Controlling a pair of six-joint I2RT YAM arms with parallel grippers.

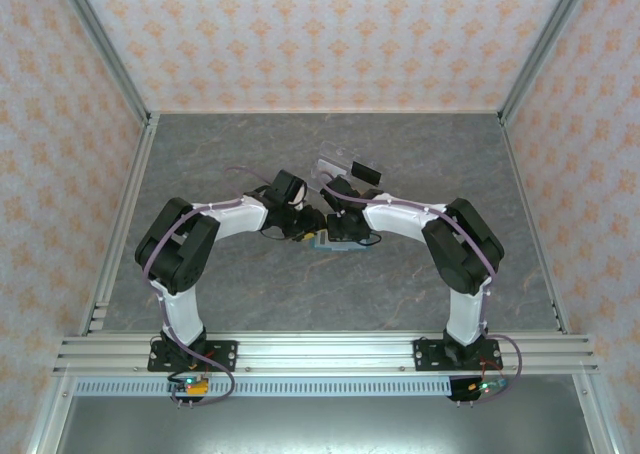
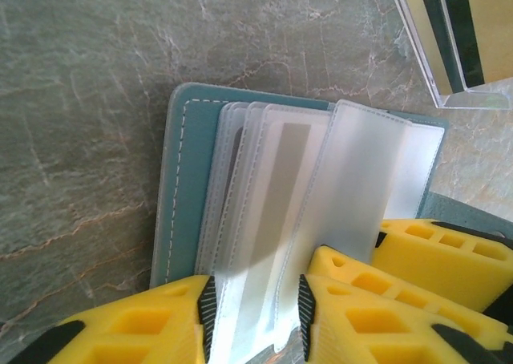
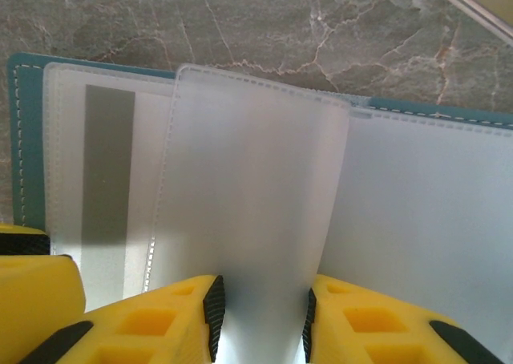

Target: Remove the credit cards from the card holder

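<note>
Both arms are in over the middle of the tabletop, and the card holder lies open and flat there, teal cover down, its frosted sleeves fanned upward. The right hand is closing on one frosted sleeve, which stands up out of the fan and fills the gap between its pads. The left hand has a neighbouring sleeve running between its fingers; I cannot tell whether it is clenched or just bracketing it. A card with a dark stripe shows through a pocket on the holder's left page, not yet out.

Here is the danger: both hands are on plastic, not on a card. Grip and pull here and the whole holder may lift off the tabletop, or a stitched sleeve could tear or crease. The hands sit just beside each other, so the yellow fingers could knock together. And the clear plastic stand is near the holder's far corner, so a wide swing could clip it.
</note>
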